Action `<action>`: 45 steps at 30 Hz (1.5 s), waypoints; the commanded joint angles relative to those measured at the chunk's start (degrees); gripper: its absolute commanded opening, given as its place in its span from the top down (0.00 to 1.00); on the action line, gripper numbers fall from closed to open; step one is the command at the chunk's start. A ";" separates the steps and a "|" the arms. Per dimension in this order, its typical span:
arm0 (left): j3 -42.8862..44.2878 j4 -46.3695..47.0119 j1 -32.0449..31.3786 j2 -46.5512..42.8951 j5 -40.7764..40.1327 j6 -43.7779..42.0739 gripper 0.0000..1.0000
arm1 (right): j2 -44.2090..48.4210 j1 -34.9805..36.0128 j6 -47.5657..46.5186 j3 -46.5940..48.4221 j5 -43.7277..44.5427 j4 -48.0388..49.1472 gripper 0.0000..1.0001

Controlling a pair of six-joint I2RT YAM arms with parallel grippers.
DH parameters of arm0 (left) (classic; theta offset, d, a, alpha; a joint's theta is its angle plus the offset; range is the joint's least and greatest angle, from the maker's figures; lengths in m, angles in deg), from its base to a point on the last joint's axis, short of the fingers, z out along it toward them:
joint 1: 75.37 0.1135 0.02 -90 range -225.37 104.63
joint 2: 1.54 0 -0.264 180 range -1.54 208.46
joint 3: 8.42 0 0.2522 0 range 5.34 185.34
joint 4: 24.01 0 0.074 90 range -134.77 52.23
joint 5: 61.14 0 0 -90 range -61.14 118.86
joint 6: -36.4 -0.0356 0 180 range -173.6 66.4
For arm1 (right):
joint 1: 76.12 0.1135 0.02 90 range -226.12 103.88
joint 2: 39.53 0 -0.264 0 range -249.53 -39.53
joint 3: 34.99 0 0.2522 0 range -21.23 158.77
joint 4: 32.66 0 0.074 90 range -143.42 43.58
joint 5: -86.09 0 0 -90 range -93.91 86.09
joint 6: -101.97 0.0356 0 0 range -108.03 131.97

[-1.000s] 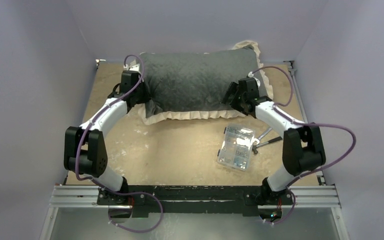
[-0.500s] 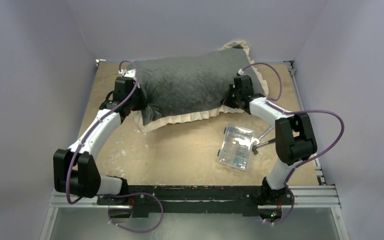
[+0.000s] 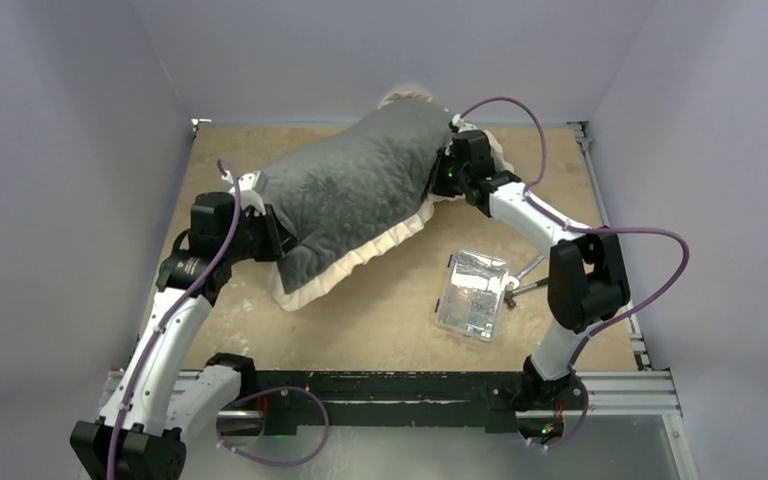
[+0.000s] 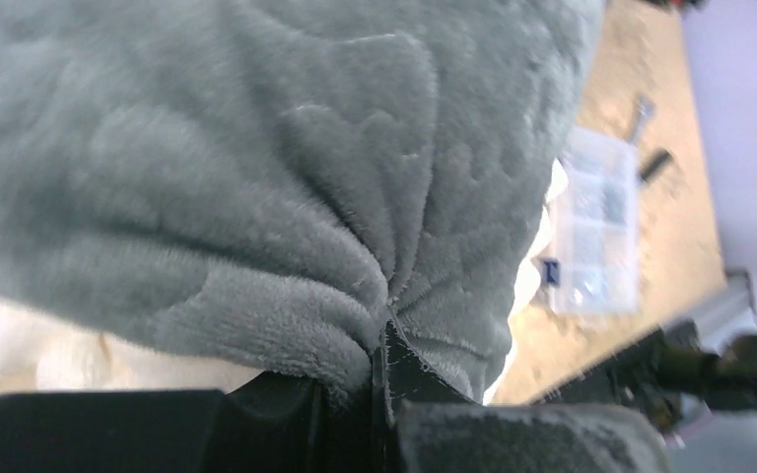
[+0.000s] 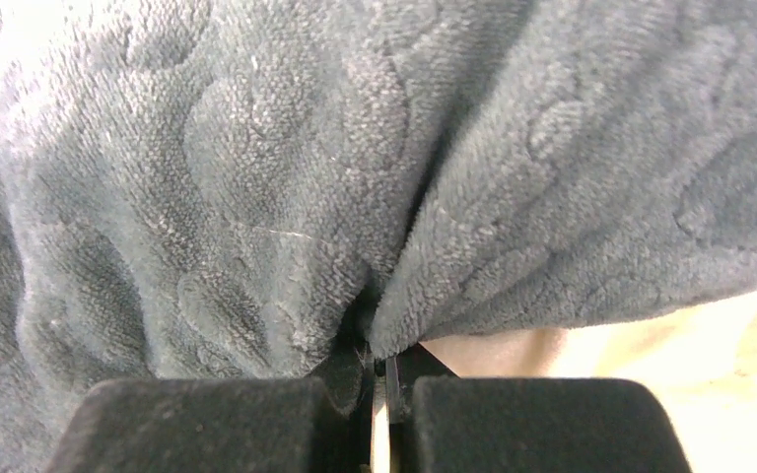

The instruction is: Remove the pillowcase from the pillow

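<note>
Pillowcase (image 3: 350,190) is pinched at both ends. Left gripper (image 4: 379,367) has its jaws almost closed on a bunched fold of the grey-green plush, the fabric puckering into the nip in the left wrist view. Right gripper (image 5: 379,363) does the same at the other end: jaws narrow, a ridge of plush squeezed betw. them, only a thin slit showing under the fold.

From above, the left gripper grips the cover's near-left end well in from the left edge of the table (image 3: 380,330); the right gripper grips the far-right end, close to the back wall. The pillowcase spans betw. the two on a diagonal, dark face up, near end raised higher than the far end. The cover bulges full, but the pillow inside is hidden by the plush.

Cream frill (image 3: 360,262) hangs along the lower edge, facing the arm bases; its near-left corner droops toward the table, can't tell if it touches. A bit more frill peeks out at the far end by the wall.

Right of the frill, well apart from it, a clear plastic parts box (image 3: 472,295) lies flat on the table; a couple of metal tools (image 3: 528,275) lie just beside its right side.
</note>
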 commanded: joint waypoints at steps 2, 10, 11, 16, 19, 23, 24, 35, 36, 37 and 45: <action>-2.09 -0.22 -0.28 -4.86 22.44 -3.55 1.00 | -0.45 0.96 -1.43 4.95 -3.82 1.77 1.00; 9.13 -9.91 -0.37 -2.48 12.98 -6.16 0.51 | 3.77 -0.82 1.78 0.26 -1.88 -2.11 0.56; 11.74 -10.82 -0.35 -1.66 10.69 -6.03 0.46 | 4.77 -1.79 2.07 -0.55 -1.83 -2.58 0.49; 22.68 -12.30 -0.29 3.14 0.49 -4.39 0.31 | 10.68 -8.99 5.26 -6.47 -6.41 -3.15 0.26; 26.70 -10.60 -0.28 6.57 -2.13 -3.64 0.26 | 13.91 -11.12 5.40 -9.24 -7.41 -3.26 0.13; 30.30 -7.69 -0.28 12.35 -4.23 -3.17 0.24 | 17.07 -11.49 6.98 -12.66 -9.03 -3.29 0.01; 30.65 -6.80 -0.28 13.86 -4.63 -3.15 0.24 | 17.54 -11.52 7.67 -13.78 -9.67 -3.01 0.01; 33.47 1.02 -0.29 33.44 -7.59 -4.78 0.24 | 19.88 -11.53 20.36 -30.06 -19.74 15.65 0.01; 33.52 1.30 -0.28 35.04 -7.59 -5.03 0.24 | 19.13 -11.50 21.17 -30.76 -20.58 17.25 0.01; 33.27 1.58 -0.28 36.35 -7.61 -5.27 0.24 | 18.36 -11.50 21.87 -31.39 -21.48 19.07 0.01; 23.49 5.30 -0.28 40.78 -2.74 -3.05 0.30 | 9.65 -9.50 26.21 -31.69 -24.45 30.77 0.01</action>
